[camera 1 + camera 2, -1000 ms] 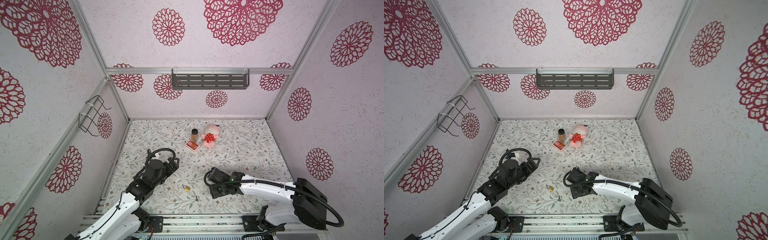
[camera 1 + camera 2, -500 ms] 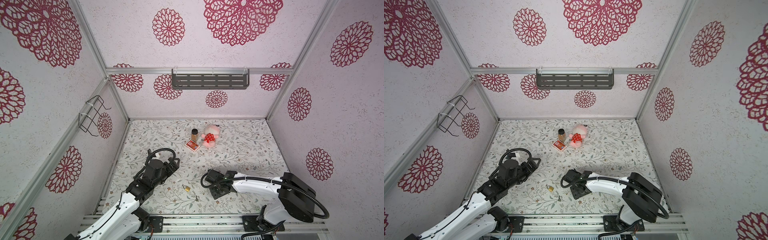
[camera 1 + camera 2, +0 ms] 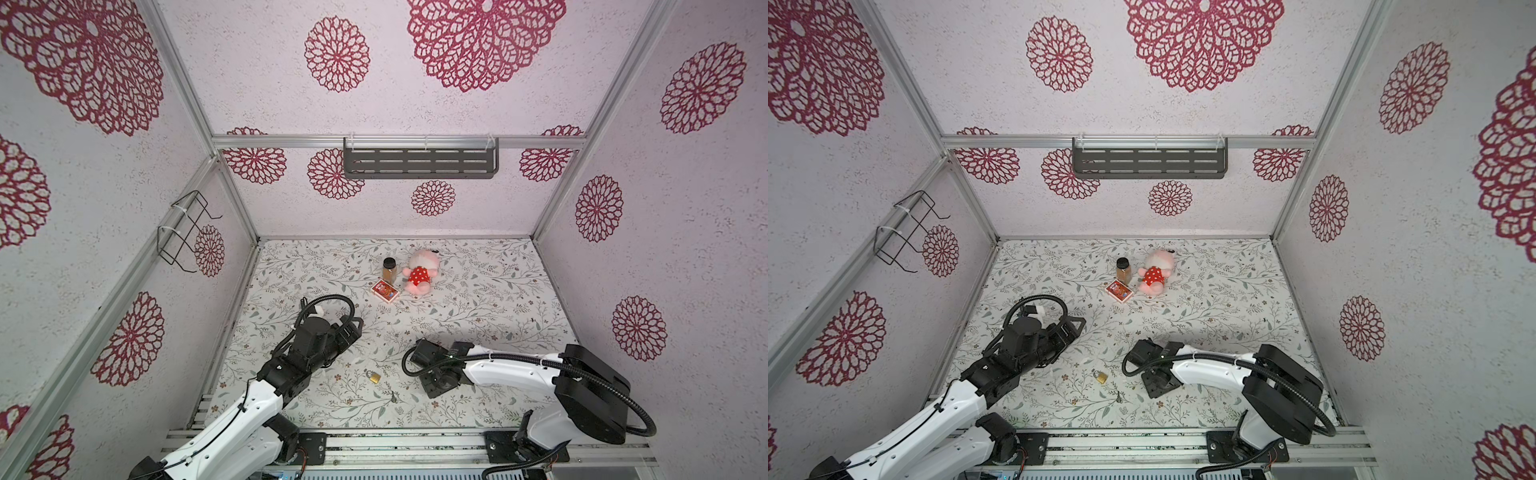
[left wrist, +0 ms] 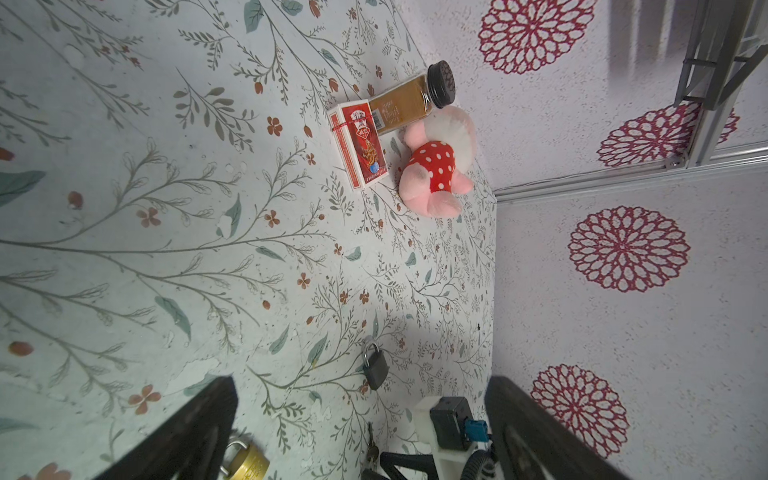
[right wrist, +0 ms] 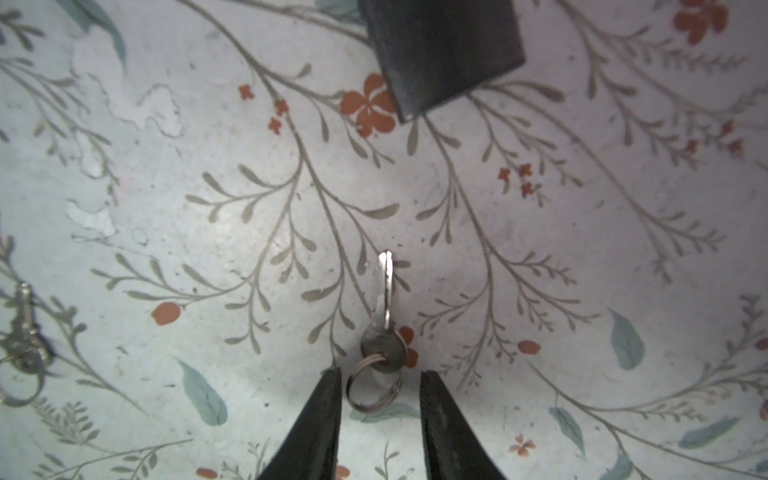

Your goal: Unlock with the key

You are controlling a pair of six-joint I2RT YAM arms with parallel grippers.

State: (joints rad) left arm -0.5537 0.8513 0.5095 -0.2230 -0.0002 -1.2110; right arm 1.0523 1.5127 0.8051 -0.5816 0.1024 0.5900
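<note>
Your left gripper (image 3: 351, 326) is released, jaws fully spread, left of and beyond the small brass padlock (image 3: 374, 377) and well apart from it. Just right of that padlock lies a spare silver key bunch (image 3: 393, 397). A dark grey padlock (image 4: 375, 368) also lies off to that side. Farthest right, the silver key on its wire split ring (image 5: 383, 316) sits between the jaws of the right gripper (image 5: 380, 373). Those jaws are unclenched, narrowed to either side of the ring, and grasp nothing. Risks: pinching only the loose ring would leave the key swinging and spoil insertion. With two keys and two locks, you may pair them wrongly.
</note>
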